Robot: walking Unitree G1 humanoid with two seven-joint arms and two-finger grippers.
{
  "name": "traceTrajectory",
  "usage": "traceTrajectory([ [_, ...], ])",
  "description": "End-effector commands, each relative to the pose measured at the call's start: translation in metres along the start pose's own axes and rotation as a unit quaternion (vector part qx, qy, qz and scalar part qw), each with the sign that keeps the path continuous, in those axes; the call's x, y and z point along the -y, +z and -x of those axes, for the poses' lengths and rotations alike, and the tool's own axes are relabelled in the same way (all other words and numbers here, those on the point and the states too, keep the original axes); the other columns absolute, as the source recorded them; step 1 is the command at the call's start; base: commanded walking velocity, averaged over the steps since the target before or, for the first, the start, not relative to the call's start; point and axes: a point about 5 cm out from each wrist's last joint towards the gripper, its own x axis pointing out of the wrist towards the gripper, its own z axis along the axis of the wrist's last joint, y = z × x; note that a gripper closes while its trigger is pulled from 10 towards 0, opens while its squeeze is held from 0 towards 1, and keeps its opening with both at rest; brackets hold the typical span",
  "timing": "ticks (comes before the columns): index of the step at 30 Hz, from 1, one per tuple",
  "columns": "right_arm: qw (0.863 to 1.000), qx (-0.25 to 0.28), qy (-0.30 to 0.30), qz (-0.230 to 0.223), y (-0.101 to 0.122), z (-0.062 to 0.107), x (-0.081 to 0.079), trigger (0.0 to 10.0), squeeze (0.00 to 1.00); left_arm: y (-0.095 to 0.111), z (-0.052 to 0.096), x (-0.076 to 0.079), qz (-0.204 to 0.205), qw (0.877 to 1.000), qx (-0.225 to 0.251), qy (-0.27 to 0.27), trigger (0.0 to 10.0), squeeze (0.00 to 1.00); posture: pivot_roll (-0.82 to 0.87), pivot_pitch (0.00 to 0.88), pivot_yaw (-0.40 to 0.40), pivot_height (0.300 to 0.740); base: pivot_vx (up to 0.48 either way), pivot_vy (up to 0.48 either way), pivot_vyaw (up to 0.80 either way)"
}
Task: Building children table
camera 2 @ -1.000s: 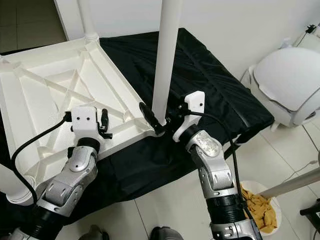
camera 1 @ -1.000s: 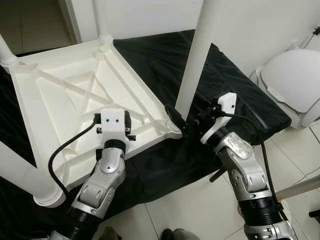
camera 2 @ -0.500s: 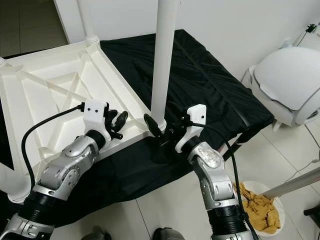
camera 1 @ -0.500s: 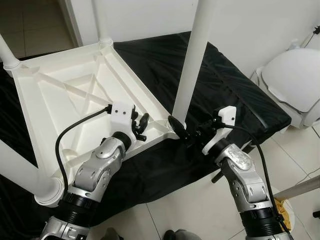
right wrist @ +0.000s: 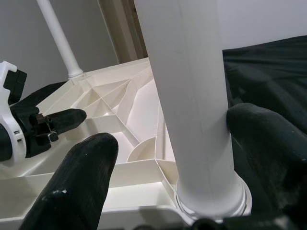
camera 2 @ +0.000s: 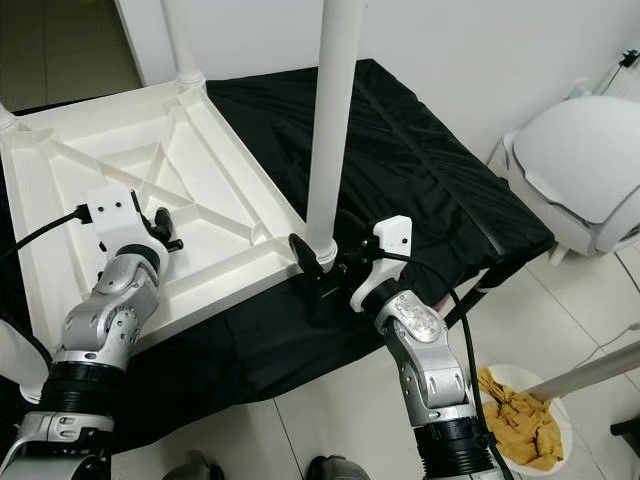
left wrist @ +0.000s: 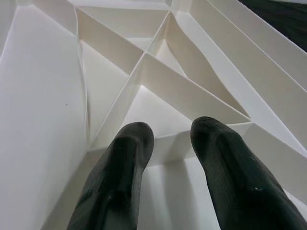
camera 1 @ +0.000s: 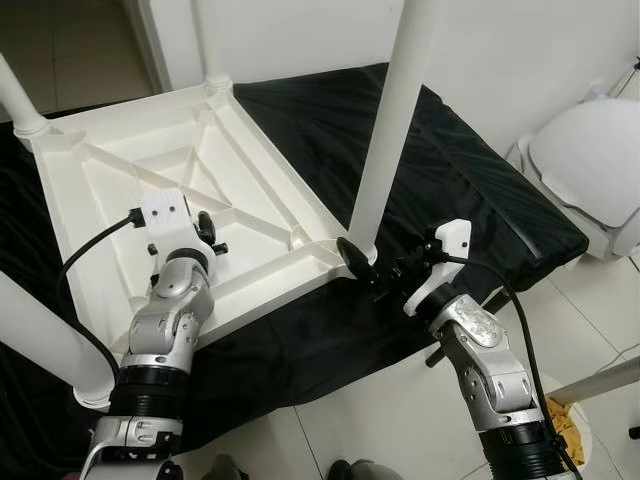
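In the lower left of the frame, the left gripper (camera 1: 205, 228) has swung back over the upside-down table top (camera 1: 120, 180), its 2 fingers a little apart, holding nothing. The right gripper (camera 1: 368, 268) still stays at the bottom of the white leg (camera 1: 385, 150), fingers wide on both sides, so that leg looks nearly set.

Upturned table top (camera 1: 120, 200) is white moulded plastic, smooth with a soft sheen on its ribs, and the table leg (camera 1: 388, 130) is the same smooth white plastic. It lies on a black cloth (camera 1: 470, 190), matt and creased, over glossy pale floor tiles (camera 1: 400, 420). Left gripper (left wrist: 170, 143) and right gripper (right wrist: 168, 158) have matt black, finely textured rubbery fingers on white plastic mounts, and the arms are brushed silver metal; the white bin (camera 1: 590, 170) looks smooth semi-gloss plastic.
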Motion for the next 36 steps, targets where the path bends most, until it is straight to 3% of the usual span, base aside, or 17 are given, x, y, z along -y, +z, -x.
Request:
traceTrajectory([
  [1,1.0,0.009,0.009,0.006,0.006,-0.001,-0.001,10.0,0.0,-0.004,-0.001,-0.008,-0.02,0.997,-0.002,0.071,10.0,0.0,-0.04,0.109,-0.001,0.74,0.0,0.0,0.0],
  [6,0.999,0.036,0.015,0.028,0.029,-0.008,0.003,10.0,0.0,-0.016,-0.001,-0.002,-0.04,0.996,-0.026,0.081,10.0,0.0,-0.05,0.107,-0.001,0.74,0.0,0.0,0.0],
  [8,0.998,0.053,0.005,0.039,0.038,-0.01,0.008,10.0,0.0,-0.015,0.0,0.004,-0.024,0.997,-0.021,0.072,10.0,0.0,-0.05,0.107,-0.002,0.74,0.0,0.0,0.0],
  [13,0.995,0.086,-0.021,0.051,0.054,-0.015,0.015,10.0,0.0,-0.012,-0.001,0.009,-0.031,0.997,-0.012,0.077,10.0,0.0,-0.05,0.102,-0.002,0.74,0.0,0.0,0.0],
  [18,0.99,0.127,-0.001,0.068,0.084,-0.028,0.016,10.0,0.0,-0.01,-0.003,0.012,-0.034,0.996,-0.004,0.083,10.0,0.0,-0.06,0.103,0.0,0.74,0.0,0.0,0.0],
  [21,0.988,0.134,0.003,0.071,0.09,-0.031,0.018,10.0,0.0,-0.009,-0.003,0.013,-0.035,0.996,-0.003,0.081,10.0,0.0,-0.06,0.105,-0.001,0.74,0.0,0.0,0.0],
  [24,0.984,0.156,0.025,0.082,0.111,-0.045,0.021,10.0,0.0,-0.005,0.0,0.018,-0.008,0.998,0.007,0.067,10.0,0.0,-0.06,0.106,-0.004,0.74,0.0,0.0,0.0],
  [26,0.984,0.156,0.025,0.082,0.111,-0.045,0.021,10.0,0.0,-0.005,0.0,0.018,-0.008,0.998,0.007,0.067,10.0,0.0,-0.06,0.106,-0.004,0.74,0.0,0.0,0.0],
  [29,0.976,0.187,0.048,0.101,0.141,-0.063,0.024,10.0,0.0,0.006,0.006,0.025,0.012,0.998,0.053,0.043,10.0,0.0,-0.06,0.108,-0.022,0.74,0.0,0.0,0.0],
  [36,0.968,0.213,0.063,0.119,0.165,-0.077,0.028,10.0,0.0,0.02,0.016,0.03,0.024,0.993,0.119,0.009,10.0,0.0,-0.05,0.111,-0.034,0.74,0.0,0.0,0.0],
])
